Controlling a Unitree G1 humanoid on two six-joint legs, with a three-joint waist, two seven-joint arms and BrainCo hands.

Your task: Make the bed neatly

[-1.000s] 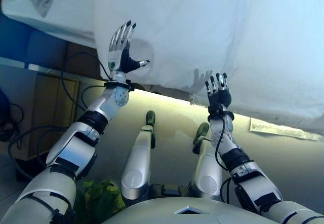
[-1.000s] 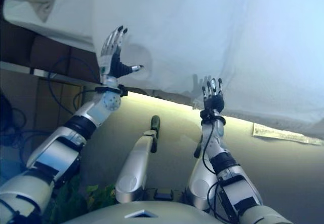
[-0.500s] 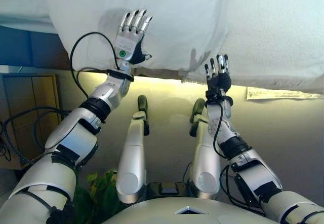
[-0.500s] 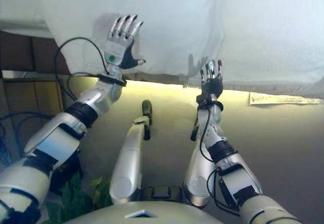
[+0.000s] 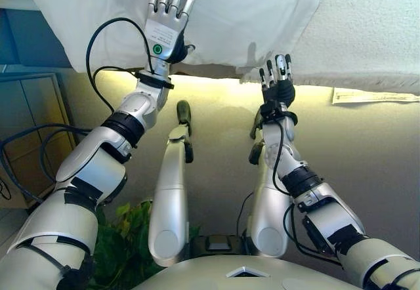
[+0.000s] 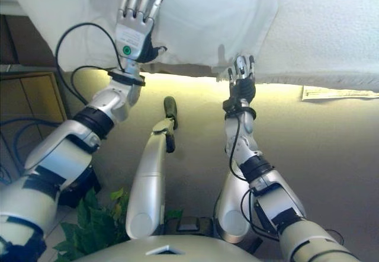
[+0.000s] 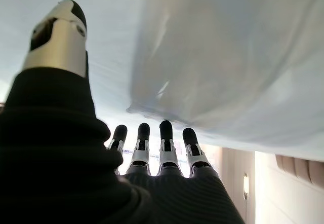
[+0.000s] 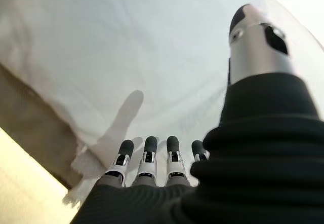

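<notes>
A white duvet [image 5: 256,14] covers the bed and hangs over its near edge at the top of the eye views. My left hand [image 5: 167,21] is raised over the duvet's hanging edge, fingers straight and spread, holding nothing. The left wrist view shows the white cloth [image 7: 212,57] just past its fingertips. My right hand [image 5: 277,83] is lower, at the duvet's bottom hem, fingers straight and upright, holding nothing. The right wrist view shows the hem [image 8: 86,158] and the hand's shadow on the cloth.
A wooden cabinet [image 5: 26,139] with cables stands at the left beside the bed. A green plant [image 5: 125,244] is at the lower left. A paper label [image 5: 374,96] lies under the duvet's hem at the right. Beige floor lies below the bed.
The camera has tilted, shifting the whole picture. My left hand has reached further up onto the duvet. My right hand stays at the hem. Both hands remain open.
</notes>
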